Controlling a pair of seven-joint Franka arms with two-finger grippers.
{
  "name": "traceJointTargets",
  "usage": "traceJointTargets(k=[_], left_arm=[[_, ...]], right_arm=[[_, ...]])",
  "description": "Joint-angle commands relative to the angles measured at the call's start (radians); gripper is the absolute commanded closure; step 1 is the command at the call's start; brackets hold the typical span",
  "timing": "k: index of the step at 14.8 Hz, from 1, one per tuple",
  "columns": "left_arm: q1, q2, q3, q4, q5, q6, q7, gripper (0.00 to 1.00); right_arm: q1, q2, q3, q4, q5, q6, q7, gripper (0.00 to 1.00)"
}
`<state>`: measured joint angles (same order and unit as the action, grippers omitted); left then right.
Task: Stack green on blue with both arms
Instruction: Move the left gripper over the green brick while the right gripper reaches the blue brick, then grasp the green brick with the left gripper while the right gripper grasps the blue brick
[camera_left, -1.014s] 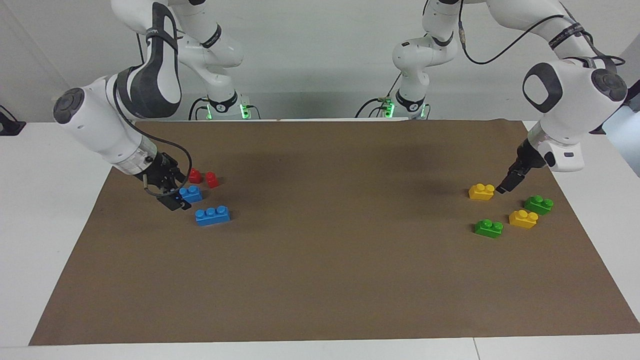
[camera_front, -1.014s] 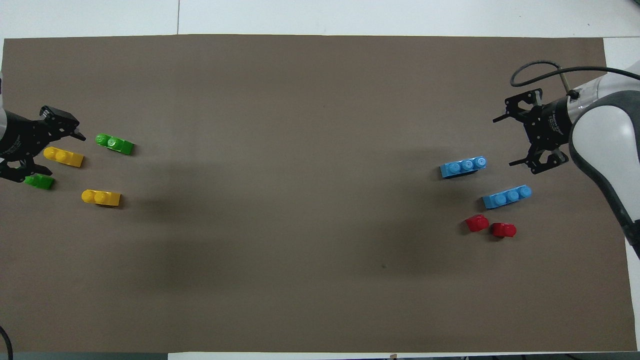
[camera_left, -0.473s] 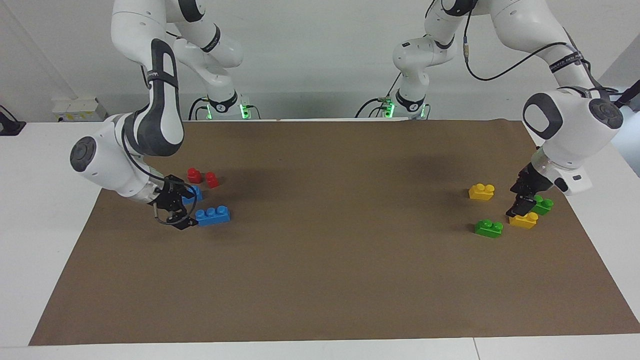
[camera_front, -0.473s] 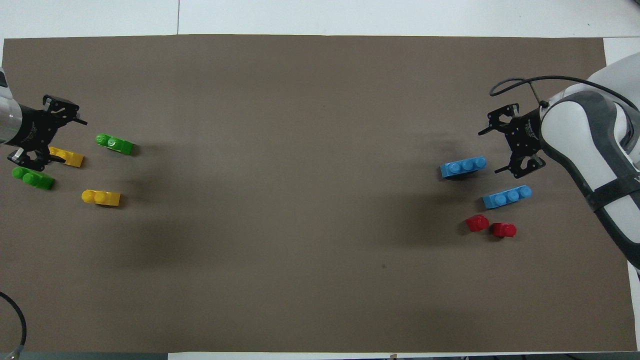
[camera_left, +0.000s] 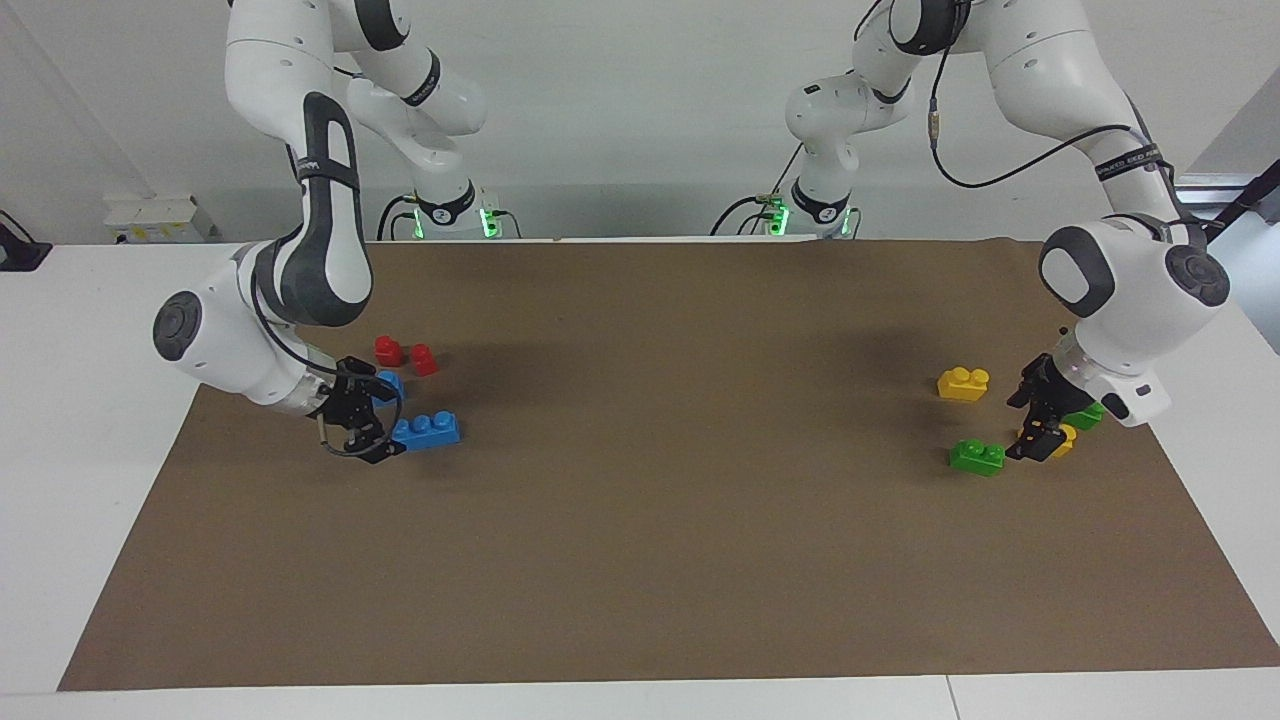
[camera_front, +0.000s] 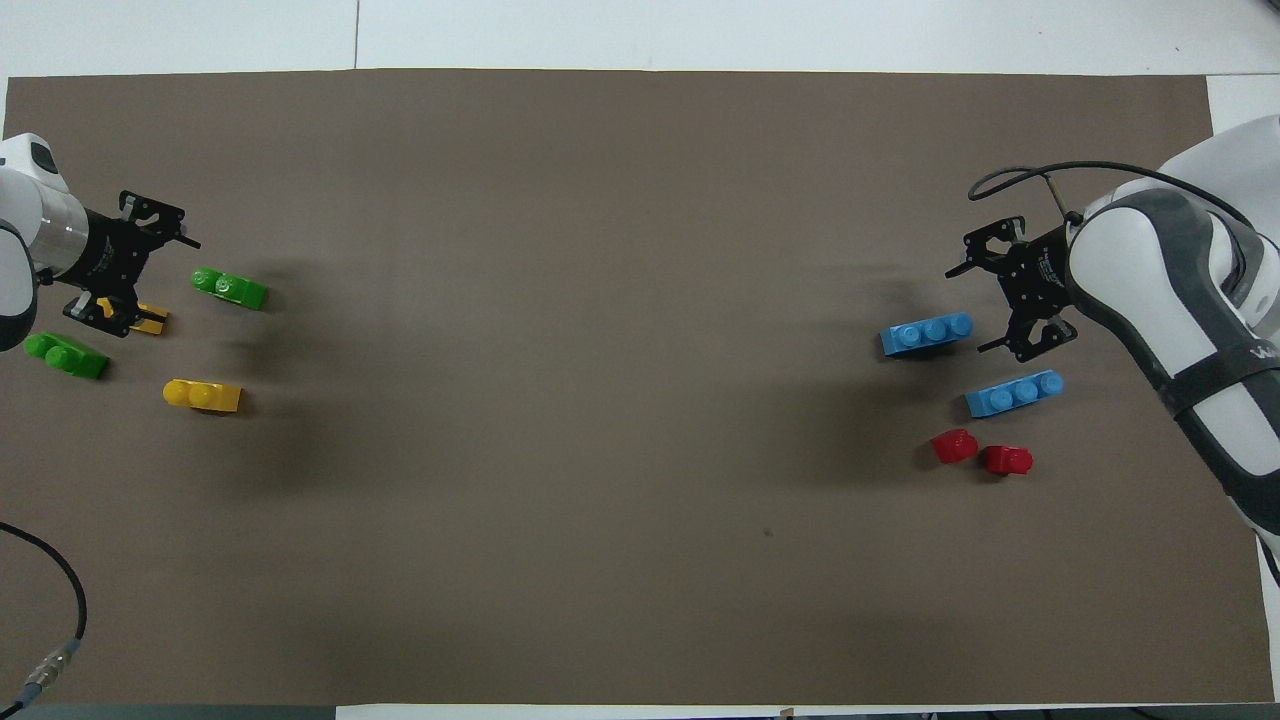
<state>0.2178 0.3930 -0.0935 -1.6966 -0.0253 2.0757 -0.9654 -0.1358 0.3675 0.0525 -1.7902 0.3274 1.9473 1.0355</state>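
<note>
Green brick (camera_left: 977, 456) lies on the brown mat (camera_left: 640, 560) at the left arm's end of the table, farther from the robots than the other bricks of that cluster. Left gripper (camera_left: 1038, 440) hangs low just beside it, apart from it, and over a yellow brick (camera_front: 150, 318) that it partly covers. Its fingers are apart. Second green brick (camera_front: 65, 355) sits nearer the robots, mostly hidden by the left arm's wrist in the facing view. Second yellow brick (camera_left: 963, 383) lies nearer the robots, well clear of the gripper.

Blue brick (camera_left: 427, 430) lies at the right arm's end. Right gripper (camera_left: 368, 438) is above the end of this brick that points toward the table edge, fingers spread apart, nothing between them. Second blue brick (camera_front: 1013, 393) lies just nearer the robots, partly hidden by the gripper in the facing view. Two red bricks (camera_left: 405, 354) sit nearer the robots again.
</note>
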Motion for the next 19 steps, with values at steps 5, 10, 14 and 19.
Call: traceJointTargets(k=[5, 10, 14, 19], left_arm=[[0.005, 0.063, -0.003, 0.014, -0.007, 0.116, -0.117, 0.0], [0.002, 0.058, -0.003, -0.047, -0.008, 0.171, -0.141, 0.0], [-0.009, 0.05, -0.003, -0.086, -0.008, 0.175, -0.176, 0.0], [-0.014, 0.05, -0.002, -0.077, -0.008, 0.161, -0.182, 0.0]], right_arm=[[-0.015, -0.01, 0.009, -0.112, 0.065, 0.131, -0.043, 0.0], [-0.016, -0.007, 0.009, -0.14, 0.067, 0.176, -0.055, 0.0], [-0.016, -0.01, 0.009, -0.156, 0.067, 0.19, -0.098, 0.21], [-0.042, -0.012, 0.009, -0.155, 0.176, 0.187, -0.129, 0.86]])
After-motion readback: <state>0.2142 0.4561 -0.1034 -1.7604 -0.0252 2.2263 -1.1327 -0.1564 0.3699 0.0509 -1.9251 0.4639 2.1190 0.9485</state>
